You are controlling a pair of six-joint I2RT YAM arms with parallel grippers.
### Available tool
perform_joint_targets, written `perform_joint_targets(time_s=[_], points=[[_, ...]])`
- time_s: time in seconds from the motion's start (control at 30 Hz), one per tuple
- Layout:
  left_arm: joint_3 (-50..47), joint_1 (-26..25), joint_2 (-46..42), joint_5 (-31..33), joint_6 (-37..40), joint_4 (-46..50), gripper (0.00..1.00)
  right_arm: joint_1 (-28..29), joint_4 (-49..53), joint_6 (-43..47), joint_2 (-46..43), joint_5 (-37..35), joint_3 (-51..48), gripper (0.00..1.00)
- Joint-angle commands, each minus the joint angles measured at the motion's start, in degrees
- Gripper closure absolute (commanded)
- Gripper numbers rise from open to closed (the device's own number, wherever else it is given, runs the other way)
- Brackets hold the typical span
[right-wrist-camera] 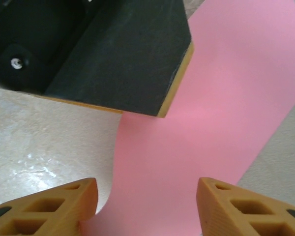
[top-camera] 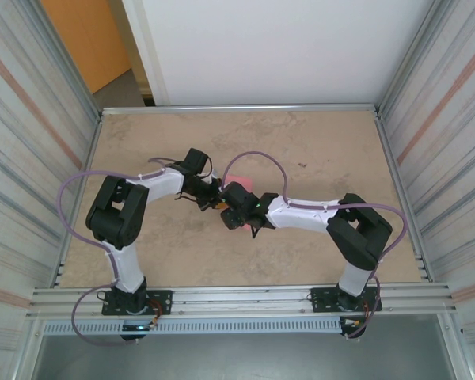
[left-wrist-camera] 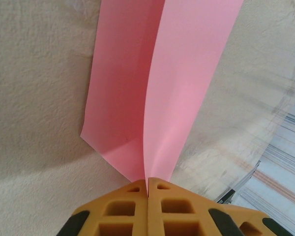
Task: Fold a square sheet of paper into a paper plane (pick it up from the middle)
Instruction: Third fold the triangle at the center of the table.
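Left wrist shows matte pink sheet (left-wrist-camera: 187, 73), creased lengthwise.

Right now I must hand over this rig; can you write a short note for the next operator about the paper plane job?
Left gripper: jaws shut on the pink sheet of paper, pinching it at its centre crease above the table.
Right gripper: jaws apart, the sheet seen between them, not clamped.
Done: sheet picked up, one centre crease.
To do: all further folds; no plane yet.
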State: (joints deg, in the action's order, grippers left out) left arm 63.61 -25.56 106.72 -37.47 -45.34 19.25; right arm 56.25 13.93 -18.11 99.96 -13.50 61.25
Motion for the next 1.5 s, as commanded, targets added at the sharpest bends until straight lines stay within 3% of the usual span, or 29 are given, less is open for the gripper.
perform_joint_targets(time_s=[0.0,0.5,0.6,0.7,0.83,1.07,1.47], points=[[0.5,0.0,0.6,-0.6,-0.6,0.7,1.0,0.3,0.7,1.3,-2.8,-3.5,-0.4,0.5],[0.3,0.2,-0.2,-0.6,-1.2,0.6,0.97,-0.2,0.6,1.7,-1.1,4.6,-0.9,0.75],[-0.2,0.4,-0.8,-0.8,-1.9,0.2,0.95,-0.3,1.2,2.2,-0.8,4.6,-0.6,0.84],[-0.5,1.1,-1.9,-0.7,-2.1,0.2,0.9,-0.6,1.5,2.4,-1.0,5.2,-0.7,0.92],[-1.4,3.7,-4.1,0.3,-1.6,0.5,0.76,-1.4,0.8,2.6,-2.2,8.6,-1.6,0.99],[-1.2,6.2,-5.8,-1.2,0.1,-3.2,0.68,-4.6,-3.7,0.2,-5.2,22.0,-5.6,1.0],[8.3,1.3,5.2,-1.6,3.9,-0.4,0.73,-7.3,-8.2,-3.8,-5.5,35.3,-8.8,1.0]])
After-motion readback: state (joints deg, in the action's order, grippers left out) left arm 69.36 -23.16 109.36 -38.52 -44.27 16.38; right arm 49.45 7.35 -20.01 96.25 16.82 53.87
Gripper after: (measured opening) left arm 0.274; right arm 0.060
